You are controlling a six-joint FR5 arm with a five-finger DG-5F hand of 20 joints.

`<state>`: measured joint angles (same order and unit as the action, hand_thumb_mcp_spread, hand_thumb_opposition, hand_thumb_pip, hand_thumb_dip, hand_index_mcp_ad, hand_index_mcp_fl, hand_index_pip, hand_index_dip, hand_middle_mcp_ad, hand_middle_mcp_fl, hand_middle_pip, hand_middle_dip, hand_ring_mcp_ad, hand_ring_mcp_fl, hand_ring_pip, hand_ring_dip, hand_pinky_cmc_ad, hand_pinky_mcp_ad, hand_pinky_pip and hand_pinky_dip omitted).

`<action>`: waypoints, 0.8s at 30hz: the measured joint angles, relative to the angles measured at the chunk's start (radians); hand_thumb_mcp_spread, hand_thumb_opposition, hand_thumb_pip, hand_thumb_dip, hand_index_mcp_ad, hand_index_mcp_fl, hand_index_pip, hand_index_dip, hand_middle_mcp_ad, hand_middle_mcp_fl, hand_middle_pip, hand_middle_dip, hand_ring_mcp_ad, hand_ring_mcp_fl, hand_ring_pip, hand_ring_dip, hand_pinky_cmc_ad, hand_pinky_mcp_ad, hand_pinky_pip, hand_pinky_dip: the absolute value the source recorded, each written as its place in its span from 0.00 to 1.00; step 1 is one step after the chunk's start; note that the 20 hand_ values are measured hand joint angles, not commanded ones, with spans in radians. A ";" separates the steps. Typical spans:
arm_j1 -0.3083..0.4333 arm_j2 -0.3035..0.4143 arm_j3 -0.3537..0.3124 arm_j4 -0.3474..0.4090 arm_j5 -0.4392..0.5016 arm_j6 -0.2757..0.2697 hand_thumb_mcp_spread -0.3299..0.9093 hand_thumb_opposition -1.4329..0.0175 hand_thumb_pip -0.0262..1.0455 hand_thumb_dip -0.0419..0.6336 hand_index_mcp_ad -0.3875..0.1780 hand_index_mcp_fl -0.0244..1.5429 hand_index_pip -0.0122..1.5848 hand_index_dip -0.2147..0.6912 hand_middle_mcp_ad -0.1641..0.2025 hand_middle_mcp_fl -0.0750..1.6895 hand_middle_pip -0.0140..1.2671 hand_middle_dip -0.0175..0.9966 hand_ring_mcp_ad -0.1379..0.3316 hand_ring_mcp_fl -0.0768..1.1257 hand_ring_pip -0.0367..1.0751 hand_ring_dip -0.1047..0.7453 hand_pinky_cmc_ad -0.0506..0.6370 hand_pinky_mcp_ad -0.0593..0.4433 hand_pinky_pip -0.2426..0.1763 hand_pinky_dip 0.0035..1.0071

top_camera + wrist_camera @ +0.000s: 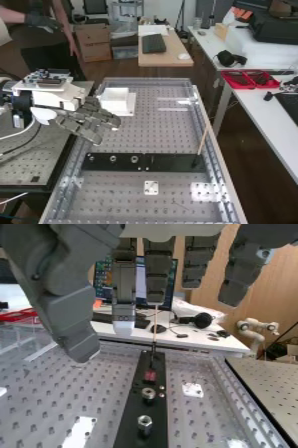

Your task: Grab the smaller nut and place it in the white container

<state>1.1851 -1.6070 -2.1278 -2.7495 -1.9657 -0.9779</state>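
My robot hand (88, 120), open and empty, is beside the white container (116, 104). Nuts (144, 423) sit on black strip (174, 162), probably spaced for finger room; can't tell which is smaller.

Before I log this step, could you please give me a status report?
Hand open, holding nothing. Nuts on black strip, outside white container. Thin rod rising near strip's right end in high view, apart from nuts.
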 joint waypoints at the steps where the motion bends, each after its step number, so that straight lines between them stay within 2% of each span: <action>1: -0.003 -0.004 -0.002 0.007 -0.003 -0.001 0.57 0.44 0.69 0.34 0.54 0.02 0.87 0.46 0.54 0.14 0.10 0.27 0.57 0.08 0.13 0.29 0.63 0.77 0.60 0.20; 2: -0.005 -0.008 -0.004 0.012 -0.005 -0.002 0.57 0.43 0.69 0.34 0.54 0.02 0.87 0.46 0.53 0.15 0.10 0.27 0.58 0.08 0.13 0.29 0.62 0.76 0.63 0.21; 6: -0.018 -0.030 -0.014 0.049 -0.020 -0.012 0.57 0.42 0.69 0.37 0.54 0.02 0.89 0.47 0.54 0.15 0.10 0.27 0.56 0.09 0.13 0.29 0.62 0.74 0.62 0.19; 8: -0.024 -0.040 -0.018 0.066 -0.026 -0.012 0.57 0.42 0.69 0.37 0.54 0.02 0.90 0.47 0.54 0.15 0.10 0.27 0.56 0.09 0.13 0.29 0.63 0.74 0.67 0.19; 24: -0.054 -0.138 -0.052 0.187 -0.070 -0.050 0.60 0.42 0.69 0.37 0.51 0.02 0.93 0.47 0.53 0.16 0.10 0.27 0.54 0.11 0.13 0.29 0.61 0.74 0.67 0.19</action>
<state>1.1311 -1.7451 -2.1797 -2.5623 -2.0354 -1.0284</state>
